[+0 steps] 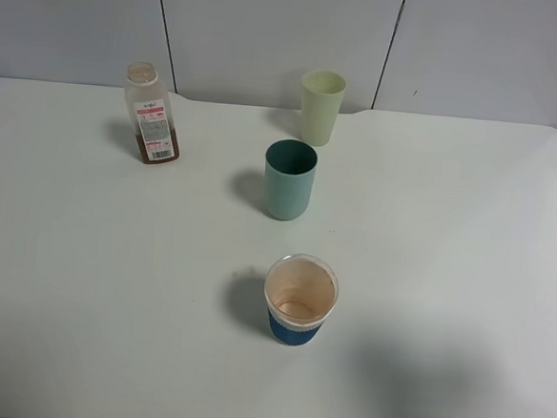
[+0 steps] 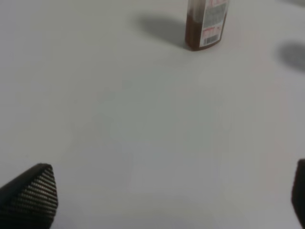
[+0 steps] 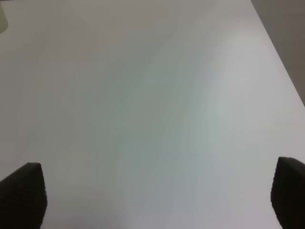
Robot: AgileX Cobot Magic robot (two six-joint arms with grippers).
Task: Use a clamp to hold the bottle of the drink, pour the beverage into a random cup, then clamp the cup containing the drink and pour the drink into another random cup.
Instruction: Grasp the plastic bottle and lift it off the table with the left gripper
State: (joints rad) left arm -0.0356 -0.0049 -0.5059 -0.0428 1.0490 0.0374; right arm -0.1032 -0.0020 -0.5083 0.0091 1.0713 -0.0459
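The clear bottle [image 1: 151,114] with a white and red label stands capless at the back left of the white table, holding brown liquid [image 1: 158,153] in its lower part. Its base also shows in the left wrist view [image 2: 206,26]. The pale yellow-green tumbler [image 1: 321,108] stands at the back centre. The teal tumbler [image 1: 289,179] stands in front of it. Neither gripper shows in the exterior high view. My left gripper [image 2: 174,200] is open and empty, well short of the bottle. My right gripper [image 3: 157,195] is open and empty over bare table.
A wide paper cup [image 1: 299,300] with a blue base and brown-stained inside stands near the front centre. The table's [image 1: 465,279] back edge meets a grey panelled wall. The table's right edge shows in the right wrist view [image 3: 281,57].
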